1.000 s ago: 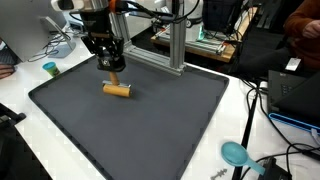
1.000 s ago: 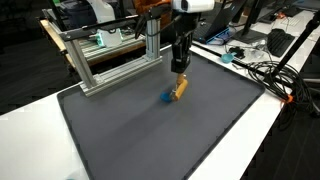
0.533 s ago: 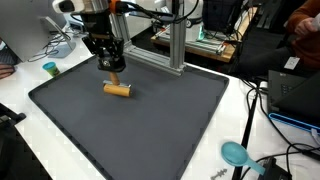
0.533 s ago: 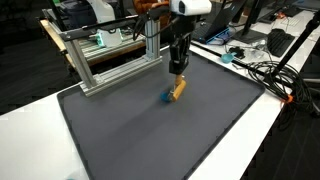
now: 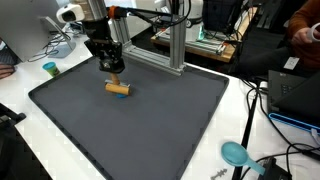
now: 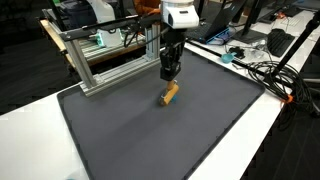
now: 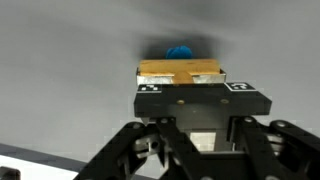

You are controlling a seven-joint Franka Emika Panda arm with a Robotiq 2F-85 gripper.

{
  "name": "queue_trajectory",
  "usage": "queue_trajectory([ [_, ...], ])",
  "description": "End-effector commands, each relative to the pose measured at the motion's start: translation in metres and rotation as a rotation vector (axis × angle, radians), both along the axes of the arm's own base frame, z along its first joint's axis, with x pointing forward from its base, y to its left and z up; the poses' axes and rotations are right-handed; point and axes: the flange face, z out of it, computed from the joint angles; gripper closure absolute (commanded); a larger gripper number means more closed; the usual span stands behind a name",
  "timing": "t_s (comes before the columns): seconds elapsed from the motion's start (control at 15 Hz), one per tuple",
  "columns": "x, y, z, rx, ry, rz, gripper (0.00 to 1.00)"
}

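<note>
The hand (image 5: pixel 114 70) is hanging low over the dark mat (image 5: pixel 150 125), its jaws about half closed around the handle of a wooden cylinder (image 5: pixel 118 88). In the wrist view the cylinder (image 7: pixel 180 71) is lying crosswise right at the fingertips, with a blue piece (image 7: pixel 180 52) showing just beyond it. Both exterior views are showing the cylinder directly beneath the hand. They are too small to tell whether it is resting on the mat or hanging just clear of it.

Judging by this, the grip is looking made, and the cylinder is sitting close under the hand toward the mat's far edge, not set down anywhere else.

As for containers, none is standing on the mat. A small teal-topped pot (image 5: pixel 49 68) is standing on the white bench (image 5: pixel 15 95), well off to one side of the hand, and its contents are not showing. A teal round thing (image 5: pixel 235 153) is lying far from the hand, past the mat's opposite corner. Behind the hand an aluminium frame (image 5: pixel 176 50) is standing at the mat's far edge
</note>
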Motion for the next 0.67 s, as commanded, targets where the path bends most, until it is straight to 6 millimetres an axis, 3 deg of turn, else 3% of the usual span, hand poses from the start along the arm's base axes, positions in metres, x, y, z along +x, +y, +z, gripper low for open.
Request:
queue_trajectory([
  [0.0,0.002,-0.003,-0.011,0.002,0.028,-0.02,0.77],
  [0.6,-0.002,-0.006,-0.027,0.01,0.112,-0.032,0.77],
])
